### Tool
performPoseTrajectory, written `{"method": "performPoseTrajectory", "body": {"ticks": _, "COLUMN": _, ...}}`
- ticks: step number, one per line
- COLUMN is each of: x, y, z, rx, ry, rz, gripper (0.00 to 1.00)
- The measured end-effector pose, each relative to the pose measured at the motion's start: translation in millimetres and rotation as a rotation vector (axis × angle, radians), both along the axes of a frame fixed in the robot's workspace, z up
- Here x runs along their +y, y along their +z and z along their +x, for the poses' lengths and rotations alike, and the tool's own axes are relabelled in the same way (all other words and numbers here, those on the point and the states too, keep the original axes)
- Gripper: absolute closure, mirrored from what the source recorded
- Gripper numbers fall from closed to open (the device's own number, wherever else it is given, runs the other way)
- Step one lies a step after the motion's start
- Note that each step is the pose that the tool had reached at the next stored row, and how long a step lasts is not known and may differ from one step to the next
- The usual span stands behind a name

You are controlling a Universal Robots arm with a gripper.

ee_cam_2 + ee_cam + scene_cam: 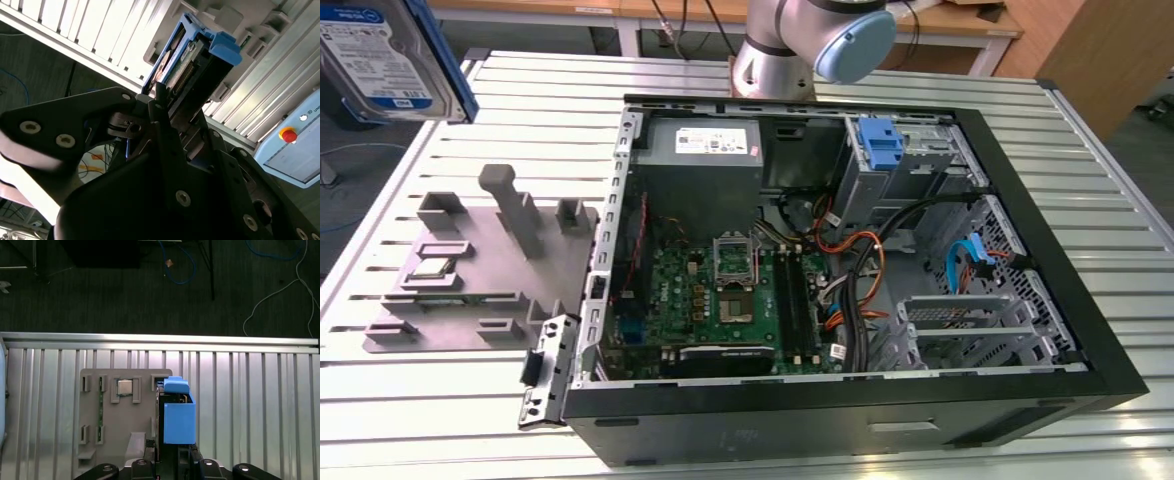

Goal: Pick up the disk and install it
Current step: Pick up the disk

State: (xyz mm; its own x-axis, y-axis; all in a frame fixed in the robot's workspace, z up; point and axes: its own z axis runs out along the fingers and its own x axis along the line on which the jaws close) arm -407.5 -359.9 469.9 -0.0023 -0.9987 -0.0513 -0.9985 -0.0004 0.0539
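I see the gripper (pixel 166 106) clamped tight on the disk (pixel 380 60), held high at the exterior view's far left. Its blue-and-white label faces out, with open air above the grey holder (pixel 460 305) beside the computer case (pixel 787 425).

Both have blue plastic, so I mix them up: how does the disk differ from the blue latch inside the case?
The disk carries a blue-and-white label and blue side rails; the blue latch is bare plastic with no drive. The disk is held aloft in the gripper, outside the computer case; the blue latch stands inside it, toward the exterior view's right. Both show the same blue plastic.
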Motion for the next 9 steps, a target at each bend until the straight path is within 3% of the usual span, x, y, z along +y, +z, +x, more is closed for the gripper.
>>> {"method": "performPoseTrajectory", "body": {"ticks": 9, "x": 0.0, "y": 0.3, "z": 0.0, "rx": -0.0001, "ry": 0.0, "rz": 0.0, "gripper": 0.65}}
